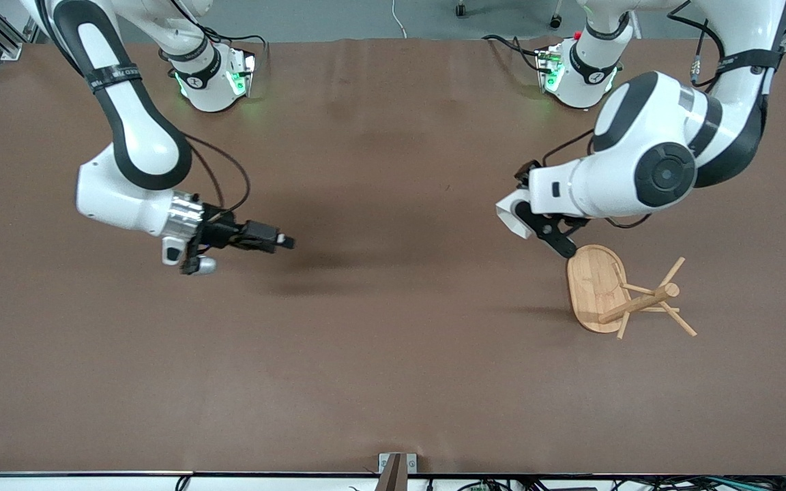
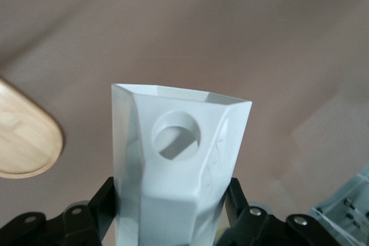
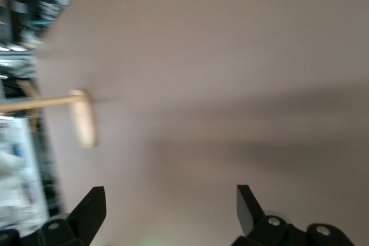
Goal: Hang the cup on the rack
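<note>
The white faceted cup (image 1: 512, 218) hangs in the air with my left gripper (image 1: 528, 222) shut on it. It is well above the table beside the rack's base, on the side toward the robots. In the left wrist view the cup (image 2: 180, 165) fills the space between the black fingers (image 2: 105, 200), its tab with the round hole facing the camera. The bamboo rack (image 1: 611, 293) stands at the left arm's end of the table, pegs angled out from its post. My right gripper (image 1: 285, 242) hovers open and holds nothing over bare table at the right arm's end.
The brown table mat (image 1: 393, 354) is bare apart from the rack. The rack's oval base (image 2: 23, 136) shows at the edge of the left wrist view. The right wrist view shows the rack (image 3: 83, 116) a good way off across bare mat.
</note>
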